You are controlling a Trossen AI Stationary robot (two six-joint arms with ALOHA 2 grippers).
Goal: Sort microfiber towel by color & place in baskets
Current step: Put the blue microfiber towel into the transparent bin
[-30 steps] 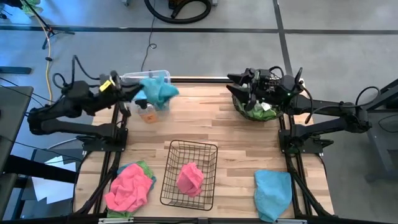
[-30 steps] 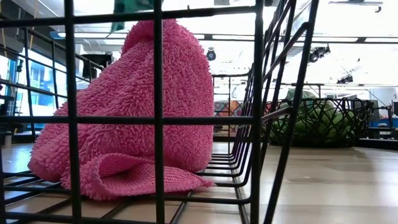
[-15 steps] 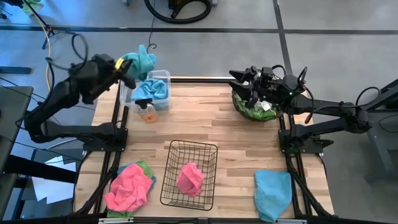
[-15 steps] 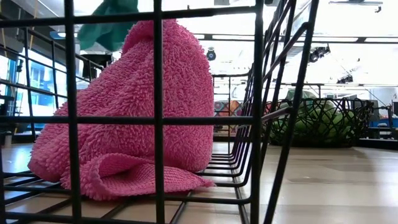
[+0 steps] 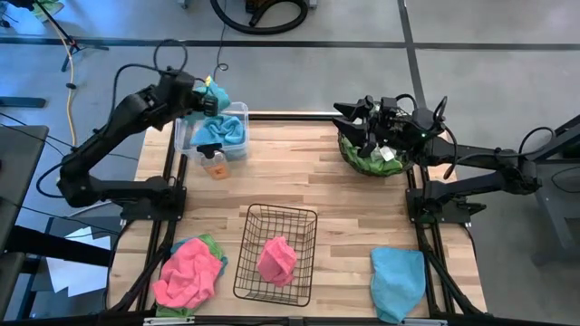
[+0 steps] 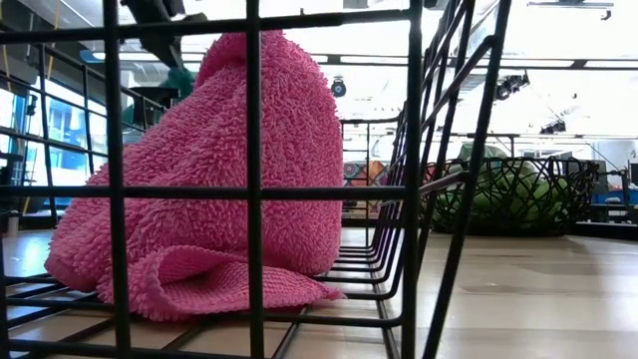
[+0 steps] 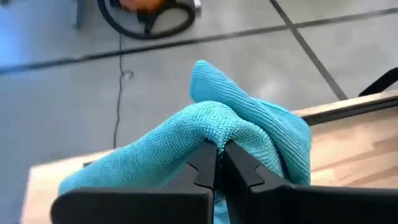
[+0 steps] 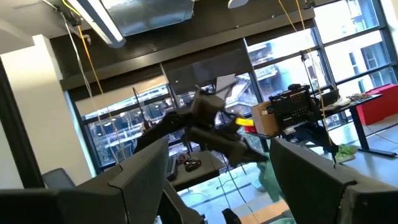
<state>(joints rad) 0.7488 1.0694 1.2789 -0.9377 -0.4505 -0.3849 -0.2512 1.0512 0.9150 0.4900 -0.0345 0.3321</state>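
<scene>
Left gripper (image 5: 201, 94): raised at about 11 o'clock of the table, over the far rim of the clear bin; its fingers (image 7: 205, 163) are pinched together on a fold of a light blue towel (image 7: 236, 134).
Held blue towel: bunched, hanging from the fingers above the bin's back edge.
Clear bin (image 5: 241, 110): at 11 o'clock, with another blue towel (image 5: 224, 133) lying inside.
Right gripper (image 5: 362, 127): above the round woven basket at 1 o'clock, jaws standing wide apart, nothing between them.
Round woven basket (image 5: 349, 155): dark, holding a lime green towel (image 5: 374, 165).
Black wire basket (image 5: 254, 215): at 6 o'clock, a crumpled pink towel (image 5: 276, 260) inside it.
Loose pink towel (image 5: 188, 273): at 7 o'clock on the table, lying on a green towel (image 5: 210, 243) whose edge peeks out.
Loose blue towel (image 5: 397, 281): at 5 o'clock, near the table's front edge.
Small orange object (image 5: 214, 165): on the table just beside the clear bin; I cannot tell what it is.
Writing: no brand, label or text can be read.
</scene>
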